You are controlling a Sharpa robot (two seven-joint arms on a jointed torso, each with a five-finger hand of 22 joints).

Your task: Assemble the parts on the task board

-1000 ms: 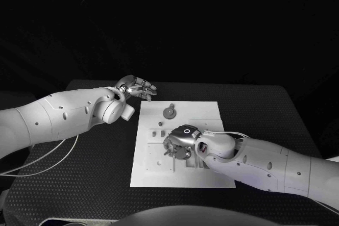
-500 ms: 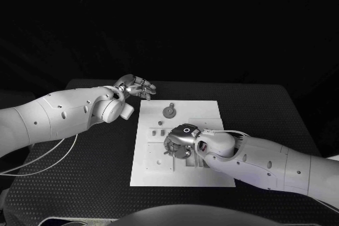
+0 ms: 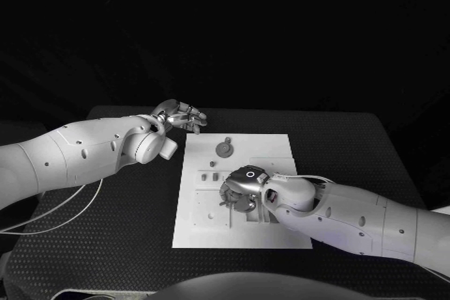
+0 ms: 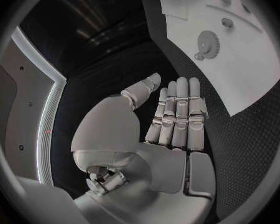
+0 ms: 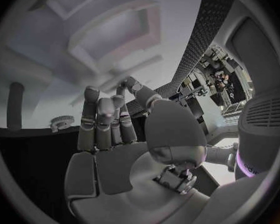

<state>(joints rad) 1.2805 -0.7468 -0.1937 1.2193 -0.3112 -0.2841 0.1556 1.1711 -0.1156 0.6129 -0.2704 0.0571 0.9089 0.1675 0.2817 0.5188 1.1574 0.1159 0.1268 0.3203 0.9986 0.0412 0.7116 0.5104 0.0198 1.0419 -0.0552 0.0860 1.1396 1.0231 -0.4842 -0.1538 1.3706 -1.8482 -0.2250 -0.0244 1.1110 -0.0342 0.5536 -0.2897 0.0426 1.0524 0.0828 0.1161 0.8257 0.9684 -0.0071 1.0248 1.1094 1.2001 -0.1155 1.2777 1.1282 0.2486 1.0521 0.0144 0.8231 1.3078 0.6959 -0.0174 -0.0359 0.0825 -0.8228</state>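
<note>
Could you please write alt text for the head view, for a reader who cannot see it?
The right hand reaches down over the middle of the white task board on a black table. The left hand hangs off the board's far left corner, holding nothing.

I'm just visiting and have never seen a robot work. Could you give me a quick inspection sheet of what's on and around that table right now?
Surface: black table, textured top.
Job's things: white task board in the middle of the table; a round gear-like part lies near its far end; small parts stand further in.
Clutter: nothing seen.
Hands: left hand off the board by its far left corner, fingers straight and together, holding nothing; right hand low over the board's middle, whether it holds a part cannot be told.
Cables: a white cable hangs under the left arm.
Surroundings: dark.
</note>
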